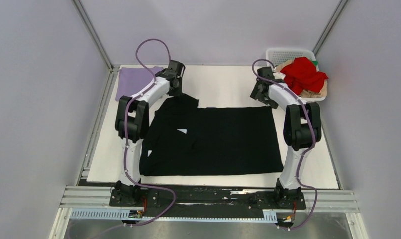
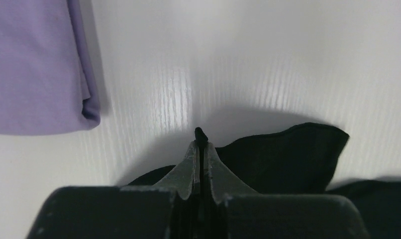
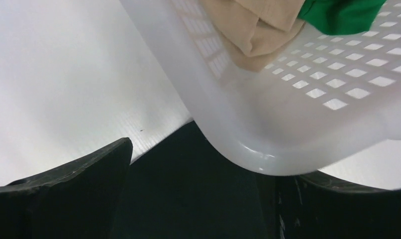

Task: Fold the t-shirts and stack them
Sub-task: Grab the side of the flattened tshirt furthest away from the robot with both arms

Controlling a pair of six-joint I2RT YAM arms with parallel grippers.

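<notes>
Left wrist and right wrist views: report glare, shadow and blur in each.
Left wrist: glare streak on the white table, soft shadow bordering the black t-shirt, left fingers blurred up close. Right wrist: basket rim slightly soft, right fingers dark and featureless.

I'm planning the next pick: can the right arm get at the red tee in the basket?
Probably yes. The right gripper is open and holds nothing, close beside the basket. The red tee lies topmost in it with nothing over it.

Lab cell: plain walls [image 1: 34,99], aluminium rails [image 1: 333,203]
</notes>
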